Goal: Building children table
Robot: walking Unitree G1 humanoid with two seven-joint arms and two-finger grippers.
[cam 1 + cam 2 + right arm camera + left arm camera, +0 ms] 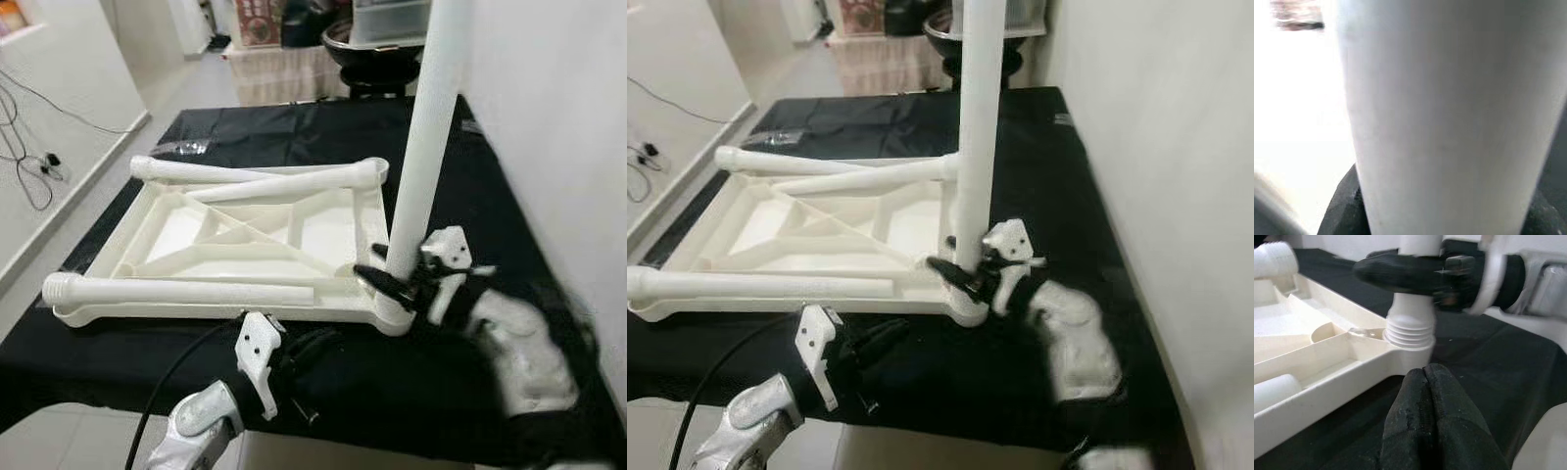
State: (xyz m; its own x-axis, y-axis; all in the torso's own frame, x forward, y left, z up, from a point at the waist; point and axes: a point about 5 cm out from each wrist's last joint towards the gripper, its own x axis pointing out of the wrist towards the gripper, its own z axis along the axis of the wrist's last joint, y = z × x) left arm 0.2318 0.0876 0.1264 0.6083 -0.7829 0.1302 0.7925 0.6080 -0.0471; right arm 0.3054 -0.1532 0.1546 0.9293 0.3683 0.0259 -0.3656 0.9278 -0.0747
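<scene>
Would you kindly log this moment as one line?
right hand: shut on upright leg | leg: in tabletop corner socket | left hand: shut, beside corner

A home room: tiled floor [88, 166], white wall [549, 117], black-draped table [294, 127], plastic storage box [390, 20].

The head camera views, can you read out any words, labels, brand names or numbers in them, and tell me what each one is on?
None can be read.
The red-and-white box at the far end of the room bears print, too small and blurred to read.
The upturned table top, the upright leg and the black cloth show no text.
</scene>
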